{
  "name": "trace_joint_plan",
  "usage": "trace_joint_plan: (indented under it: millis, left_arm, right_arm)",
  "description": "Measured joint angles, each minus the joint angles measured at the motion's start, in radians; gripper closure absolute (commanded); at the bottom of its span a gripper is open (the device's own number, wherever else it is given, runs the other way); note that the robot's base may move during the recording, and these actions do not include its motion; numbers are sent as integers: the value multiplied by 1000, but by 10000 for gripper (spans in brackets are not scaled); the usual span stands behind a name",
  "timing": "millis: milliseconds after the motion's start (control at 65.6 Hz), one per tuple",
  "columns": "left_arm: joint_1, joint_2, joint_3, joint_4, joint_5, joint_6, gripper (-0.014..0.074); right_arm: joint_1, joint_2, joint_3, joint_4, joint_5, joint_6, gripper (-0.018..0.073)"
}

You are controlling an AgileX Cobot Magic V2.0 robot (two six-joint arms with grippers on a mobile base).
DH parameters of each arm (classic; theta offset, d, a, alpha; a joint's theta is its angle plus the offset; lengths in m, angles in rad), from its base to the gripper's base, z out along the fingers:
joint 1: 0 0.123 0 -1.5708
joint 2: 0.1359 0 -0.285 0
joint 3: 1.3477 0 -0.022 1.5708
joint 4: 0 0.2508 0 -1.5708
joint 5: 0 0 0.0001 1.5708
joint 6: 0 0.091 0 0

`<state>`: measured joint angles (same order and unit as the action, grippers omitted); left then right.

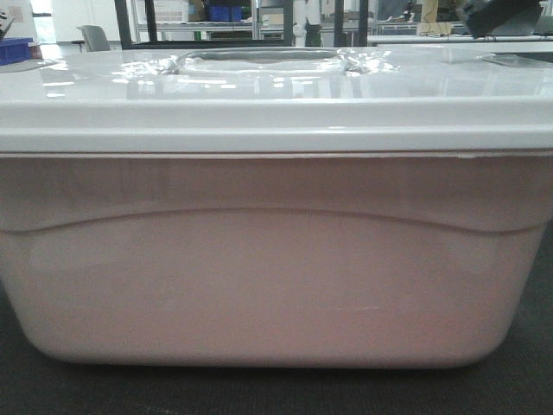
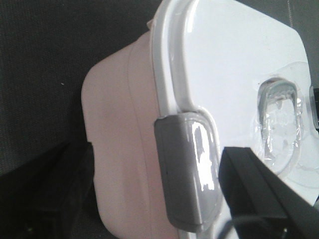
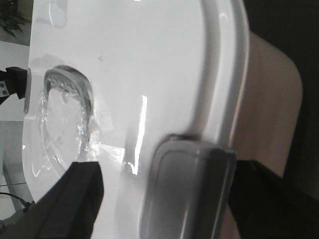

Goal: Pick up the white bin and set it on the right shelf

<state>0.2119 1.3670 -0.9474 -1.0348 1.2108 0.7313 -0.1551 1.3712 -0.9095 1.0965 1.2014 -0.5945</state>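
A dark grey, matt floor-like surface [image 1: 536, 380] is seen beneath and around everything in the near field. Behind it a bright workroom is shown, taken from left to right: a small blue open plastic crate [image 1: 15, 50], a grey chair [image 1: 93, 36], black-framed shelving loaded with more blue crates [image 1: 226, 12], and pale tabletops [image 1: 449, 39]. The large translucent pinkish-white plastic bin with rounded corners and a glossy white lid [image 1: 276, 285] is set flat on the dark surface directly before the front camera, so that nearly the whole view is filled by it. Crinkled clear film [image 1: 259, 62] is seen in the lid's recessed centre. At the bin's left end, the black left gripper [image 2: 152, 149] is held with its jaws spread wide, and a grey plastic latch [image 2: 187, 169] on the lid rim is straddled by them. At the right end, the black right gripper [image 3: 168, 166] is likewise spread wide across a second grey latch [image 3: 187, 194]. Whether any finger is pressed against the bin cannot be told.
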Motion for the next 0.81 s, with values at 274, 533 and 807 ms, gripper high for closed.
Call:
trace_joint_plan:
  millis: [274, 533, 807]
  left_arm:
    - [-10, 0, 0, 1, -1, 2, 176]
    - [-64, 0, 0, 6, -2, 7, 175]
    - [-66, 0, 0, 6, -2, 9, 176]
  right_arm:
    - [2, 12, 0, 27, -6, -17, -41]
    - [45, 12, 0, 29, -17, -23, -41]
    - [57, 12, 0, 29, -17, -23, -41]
